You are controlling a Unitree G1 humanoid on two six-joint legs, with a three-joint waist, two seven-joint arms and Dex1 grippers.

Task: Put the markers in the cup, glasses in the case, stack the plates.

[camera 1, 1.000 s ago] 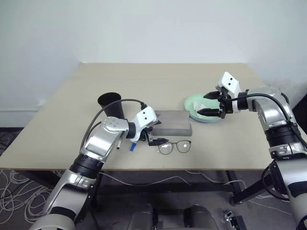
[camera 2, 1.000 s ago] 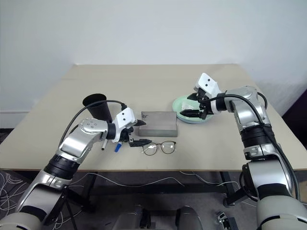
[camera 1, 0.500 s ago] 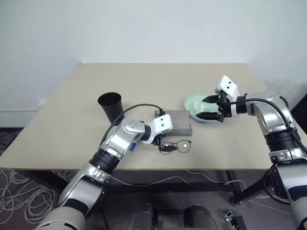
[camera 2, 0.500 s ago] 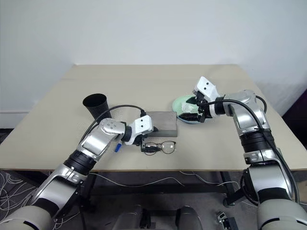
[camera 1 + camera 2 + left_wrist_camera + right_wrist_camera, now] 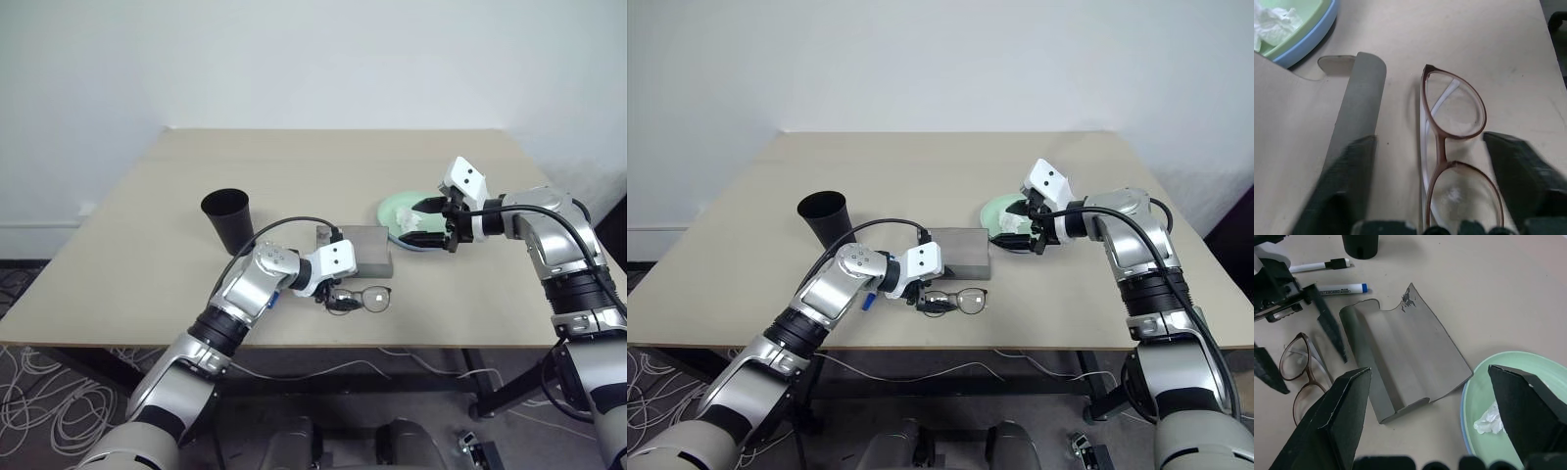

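The glasses (image 5: 1436,142) lie folded on the table in front of the grey case (image 5: 364,252). My left gripper (image 5: 336,299) is open and low over them, one finger on each side of the frame, with gaps to both fingers (image 5: 1347,176). My right gripper (image 5: 428,223) hangs open and empty just above the plates. The green plate (image 5: 1513,396) sits on the blue plate (image 5: 1308,46). Two markers, one black-capped (image 5: 1317,266) and one blue-capped (image 5: 1342,288), lie beside the black cup (image 5: 227,217), left of the case.
A crumpled white wrapper (image 5: 1488,418) rests in the green plate. The case (image 5: 1400,350) lies open between the glasses and the plates. The beige table (image 5: 294,166) is bare at the back and far left. Cables trail on the floor below.
My left gripper has moved right from beside the markers to straddle the glasses, and its fingers have drawn a little closer together. My right gripper has stayed over the plates.
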